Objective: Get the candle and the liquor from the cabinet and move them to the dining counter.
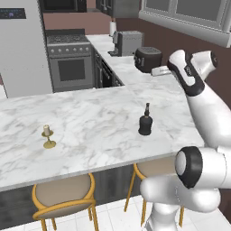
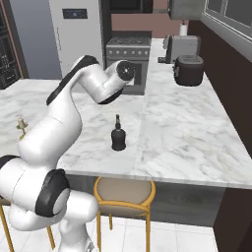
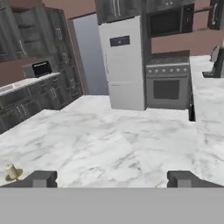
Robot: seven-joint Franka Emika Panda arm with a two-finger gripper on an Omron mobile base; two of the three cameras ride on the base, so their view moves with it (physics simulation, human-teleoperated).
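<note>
Hand view shows the two dark fingers point(image 3: 112, 178) spread wide apart at the bottom edge, with nothing between them, hanging over the white grey-veined marble desk point(image 3: 122, 144). Just beside the left fingertip point(image 3: 41, 178) the candle point(image 3: 12, 172) peeks in at the lower left, standing on the marble. In the left base view two gold-framed tan stools point(image 1: 63, 191) sit tucked under the near edge of the desk point(image 1: 90, 131); above them the candle point(image 1: 48, 136) stands upright on its gold stick toward the left, and the liquor point(image 1: 145, 121) stands upright well apart from it toward the right (a black squat bottle with a thin neck). The right base view shows the same liquor point(image 2: 118, 134) near the middle of the desk point(image 2: 182, 133), with the candle point(image 2: 20, 124) at the far left, partly behind the arm. Farther back stand a dark toaster point(image 1: 148, 58), a grey stove point(image 1: 70, 61) and a tall refrigerator point(image 3: 122, 61).
</note>
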